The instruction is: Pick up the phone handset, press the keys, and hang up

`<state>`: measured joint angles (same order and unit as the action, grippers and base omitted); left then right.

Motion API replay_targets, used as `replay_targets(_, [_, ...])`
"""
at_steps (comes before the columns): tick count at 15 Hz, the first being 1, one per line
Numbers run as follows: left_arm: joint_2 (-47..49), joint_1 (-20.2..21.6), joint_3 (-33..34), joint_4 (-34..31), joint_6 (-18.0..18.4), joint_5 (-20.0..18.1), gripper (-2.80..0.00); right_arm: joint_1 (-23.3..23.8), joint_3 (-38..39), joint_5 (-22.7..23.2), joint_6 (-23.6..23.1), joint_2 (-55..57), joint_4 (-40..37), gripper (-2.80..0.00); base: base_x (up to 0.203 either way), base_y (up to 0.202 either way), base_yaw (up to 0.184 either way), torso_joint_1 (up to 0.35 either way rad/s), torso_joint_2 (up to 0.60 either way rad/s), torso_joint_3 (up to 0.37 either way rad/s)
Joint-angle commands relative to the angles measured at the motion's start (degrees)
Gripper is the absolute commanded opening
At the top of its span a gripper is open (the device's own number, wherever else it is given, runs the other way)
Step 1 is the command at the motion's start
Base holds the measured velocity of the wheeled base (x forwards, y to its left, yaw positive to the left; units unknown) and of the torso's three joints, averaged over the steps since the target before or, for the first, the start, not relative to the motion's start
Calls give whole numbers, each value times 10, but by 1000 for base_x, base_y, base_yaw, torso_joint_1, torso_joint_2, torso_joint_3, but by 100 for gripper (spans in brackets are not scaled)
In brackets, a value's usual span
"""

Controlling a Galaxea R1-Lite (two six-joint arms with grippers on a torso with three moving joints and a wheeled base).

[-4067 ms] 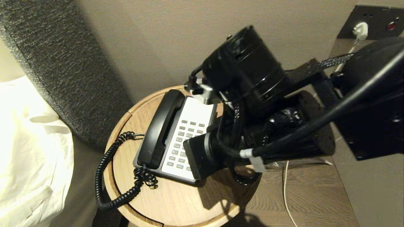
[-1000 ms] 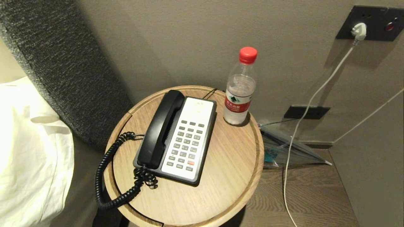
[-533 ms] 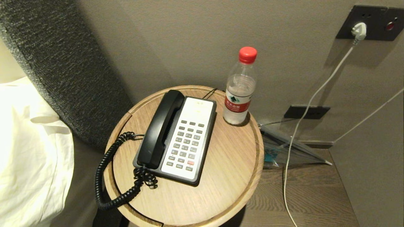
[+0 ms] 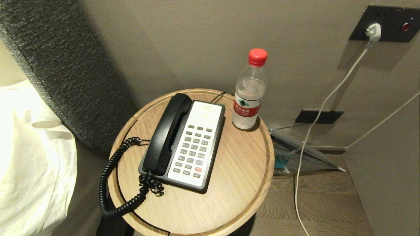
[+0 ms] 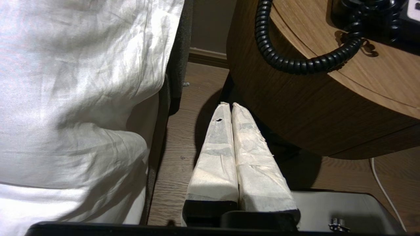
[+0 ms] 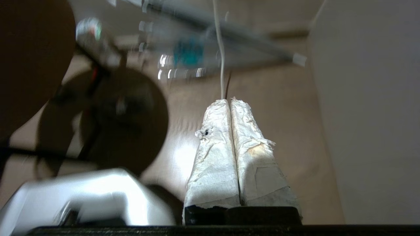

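The black phone handset [image 4: 166, 134] lies in its cradle on the left side of the phone base, on the round wooden table [image 4: 236, 183]. Its coiled cord [image 4: 111, 183] loops off the table's near left edge, and the cord [image 5: 295, 64] also shows in the left wrist view. The grey keys [image 4: 193, 150], one of them red-orange, sit in rows on the white faceplate. Neither arm is in the head view. My left gripper [image 5: 229, 105] is shut and empty, low over the floor beside the table's side. My right gripper [image 6: 229, 101] is shut and empty above the floor by a wall.
A water bottle [image 4: 249, 91] with a red cap stands at the table's far right edge. White bedding [image 4: 29, 157] and a grey headboard [image 4: 65, 65] lie to the left. A white cable [image 4: 308, 157] hangs from a wall socket to the floor on the right.
About four seconds ago the right arm hung over the keys and hid the bottle; it has since left the head view. Over the last second nothing on the table has moved.
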<state>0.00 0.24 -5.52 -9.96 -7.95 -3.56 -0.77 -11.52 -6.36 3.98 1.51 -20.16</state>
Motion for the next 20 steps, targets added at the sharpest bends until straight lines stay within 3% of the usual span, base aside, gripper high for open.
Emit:
replay_targets(1, [-1,0,2,1,5,3,-280,0,53,4,-7,-16,81,-280,0,0,0,0,0,0])
replay_targets(4, [-1,0,6,7,4,2,-280,0,74,64,-35,-20,126,-280,0,0,0,0,0,0])
replay_targets(6, [-1,0,13,24,14,11,-280,0,77,68,-42,-21,134,-280,0,0,0,0,0,0])
replay_targets(9, [-1,0,46,85,80,39,-280,0,68,34,5,-20,98,-280,0,0,0,0,0,0])
replay_targets(14, [0,0,49,86,146,26,-280,0,71,41,-7,-21,106,-280,0,0,0,0,0,0])
replay_targets(20, [-1,0,50,88,139,24,-280,0,71,44,-20,-21,101,-280,0,0,0,0,0,0])
